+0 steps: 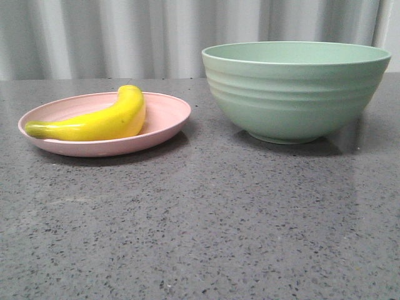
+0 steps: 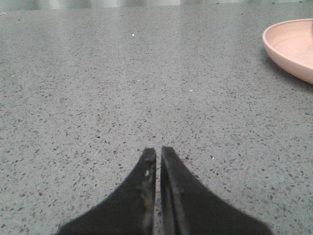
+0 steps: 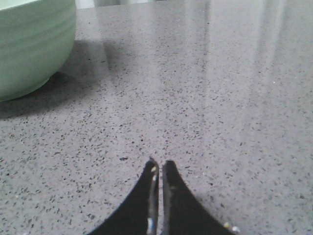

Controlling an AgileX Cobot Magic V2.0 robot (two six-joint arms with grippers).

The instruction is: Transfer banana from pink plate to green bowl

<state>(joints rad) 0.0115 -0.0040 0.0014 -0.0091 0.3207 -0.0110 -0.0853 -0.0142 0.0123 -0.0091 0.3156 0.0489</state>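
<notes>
The yellow banana (image 1: 103, 121) lies on the pink plate (image 1: 169, 119) at the left of the front view, its greenish stem end pointing left. The green bowl (image 1: 294, 90) stands to the right of the plate, apart from it. Neither gripper shows in the front view. My left gripper (image 2: 158, 151) is shut and empty, low over bare table, with the plate's rim (image 2: 288, 49) off to one side ahead. My right gripper (image 3: 160, 163) is shut and empty over bare table, with the bowl's ridged wall (image 3: 29, 44) ahead to the other side.
The table (image 1: 200, 225) is grey speckled stone. A pale curtain (image 1: 125, 37) hangs behind the table's far edge.
</notes>
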